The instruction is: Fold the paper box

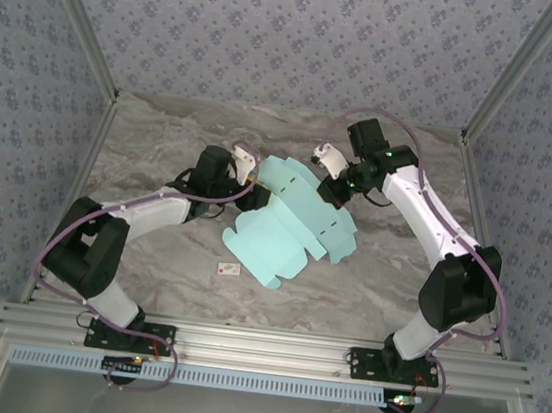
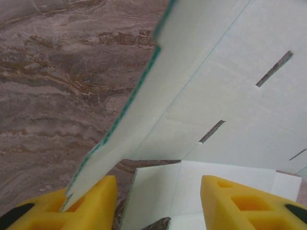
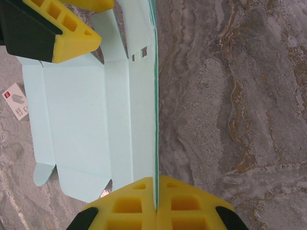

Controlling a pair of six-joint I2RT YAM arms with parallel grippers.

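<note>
Around the middle of the marble-patterned worktop (image 1: 148, 140) lies the paper box (image 1: 288, 230). It's pretty much a flat die-cut sheet of thin mint card, with creases, narrow slots and rounded tabs, and its far side is lifted up. The right gripper (image 3: 156, 184) has its chunky yellow pads clamped on that raised edge. The left gripper (image 2: 158, 191) is spread apart, with a flap standing between its fingers and leaning on one. A small white tag (image 1: 229, 268) lies just beside the sheet's near-left edge.

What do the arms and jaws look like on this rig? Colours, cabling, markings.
Left arm and right arm: white shells, black joints and bases, a lilac cable looped along each. Green light lit near the right wrist. Jaws: yellow pads with square hollows, on black backing.
</note>
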